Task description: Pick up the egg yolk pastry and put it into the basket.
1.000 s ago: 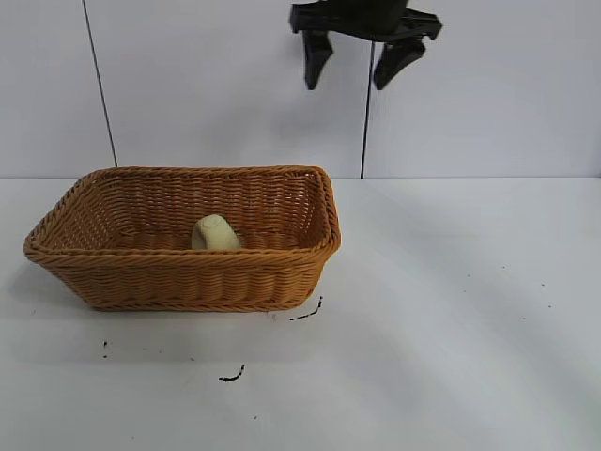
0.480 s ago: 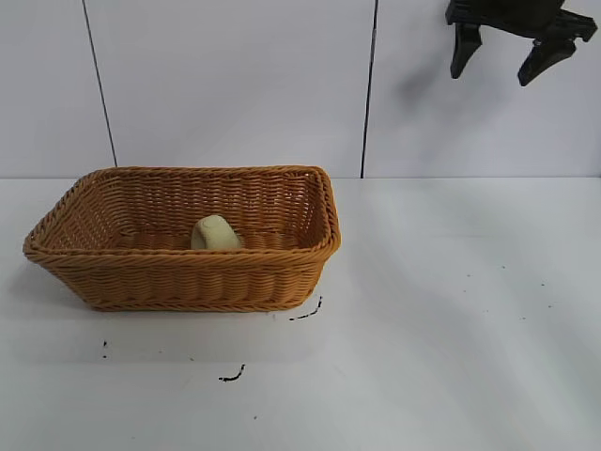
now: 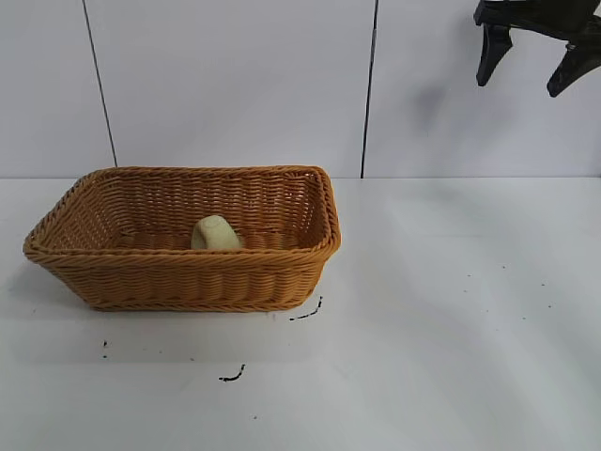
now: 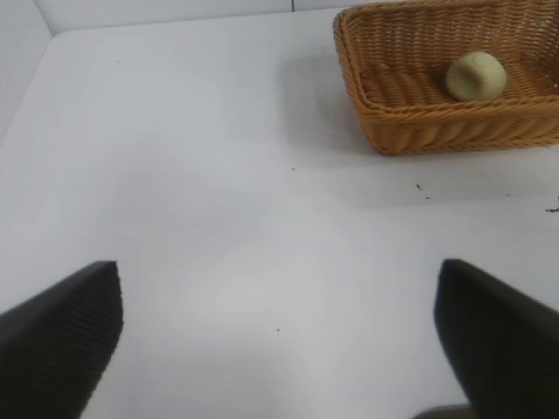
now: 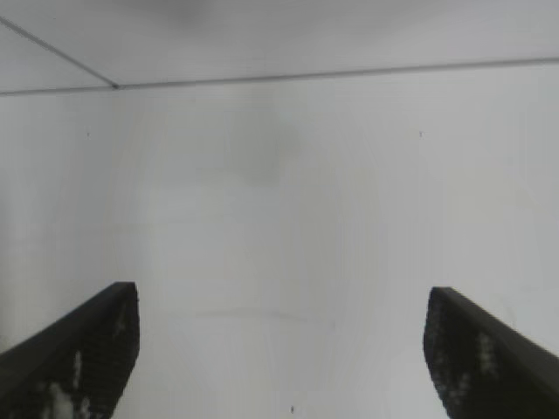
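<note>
Exterior view: pale dome egg yolk pastry (image 3: 215,233) in basket (image 3: 188,277); right gripper (image 3: 533,64) wide apart, empty.

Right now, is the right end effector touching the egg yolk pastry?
Apart. The exterior view shows the right end effector open, high at upper right; the egg yolk pastry lies inside the basket.

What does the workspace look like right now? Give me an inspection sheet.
Surface: white table, small dark specks and squiggles in front of the basket.
Job's things: pastry lies inside the basket, free of any gripper.
Clutter: nothing seen.
Grippers: right gripper open and empty, high at the exterior view's upper right, far from the basket. Left gripper open and empty above bare table, basket ahead of it.
Cables: nothing seen.
Surroundings: white wall panels with dark vertical seams behind the table.
</note>
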Controlling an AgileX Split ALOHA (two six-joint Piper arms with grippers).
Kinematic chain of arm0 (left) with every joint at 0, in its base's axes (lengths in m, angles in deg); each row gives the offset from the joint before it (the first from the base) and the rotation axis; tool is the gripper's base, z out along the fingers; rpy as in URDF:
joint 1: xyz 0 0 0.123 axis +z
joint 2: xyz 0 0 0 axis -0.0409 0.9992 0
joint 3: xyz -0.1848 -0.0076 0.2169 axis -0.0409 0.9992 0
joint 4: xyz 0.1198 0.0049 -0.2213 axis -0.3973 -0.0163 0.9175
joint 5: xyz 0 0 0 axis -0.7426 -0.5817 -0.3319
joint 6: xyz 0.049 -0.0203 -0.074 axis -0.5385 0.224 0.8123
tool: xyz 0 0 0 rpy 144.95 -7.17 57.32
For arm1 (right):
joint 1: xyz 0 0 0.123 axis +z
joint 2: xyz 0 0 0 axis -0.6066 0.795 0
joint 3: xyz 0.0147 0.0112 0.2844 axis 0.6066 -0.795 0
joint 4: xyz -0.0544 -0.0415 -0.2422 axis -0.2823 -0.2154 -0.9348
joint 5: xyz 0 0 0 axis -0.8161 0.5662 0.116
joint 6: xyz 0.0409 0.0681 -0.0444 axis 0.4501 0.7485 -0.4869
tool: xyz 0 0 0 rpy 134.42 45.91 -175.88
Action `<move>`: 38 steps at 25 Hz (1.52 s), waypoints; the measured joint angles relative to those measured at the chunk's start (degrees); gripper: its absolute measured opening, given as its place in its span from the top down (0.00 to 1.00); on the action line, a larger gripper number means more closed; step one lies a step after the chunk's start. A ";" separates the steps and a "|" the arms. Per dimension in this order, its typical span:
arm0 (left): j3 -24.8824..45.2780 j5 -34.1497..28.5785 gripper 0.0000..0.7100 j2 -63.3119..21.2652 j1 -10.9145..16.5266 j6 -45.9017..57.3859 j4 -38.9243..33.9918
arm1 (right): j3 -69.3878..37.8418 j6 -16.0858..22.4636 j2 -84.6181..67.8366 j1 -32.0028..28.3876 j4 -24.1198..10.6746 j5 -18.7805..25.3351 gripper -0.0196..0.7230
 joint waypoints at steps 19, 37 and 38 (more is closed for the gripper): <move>0.00 0.00 0.02 0.00 0.00 0.00 0.00 | -53.74 -3.15 -60.74 0.00 0.24 -0.83 0.12; 0.00 0.00 0.02 0.00 0.00 0.00 0.00 | -76.56 -3.09 -101.17 0.00 0.24 -10.59 0.12; 0.00 0.00 0.02 0.00 0.00 0.00 0.00 | -76.56 -3.09 -101.21 0.00 0.24 -10.59 0.12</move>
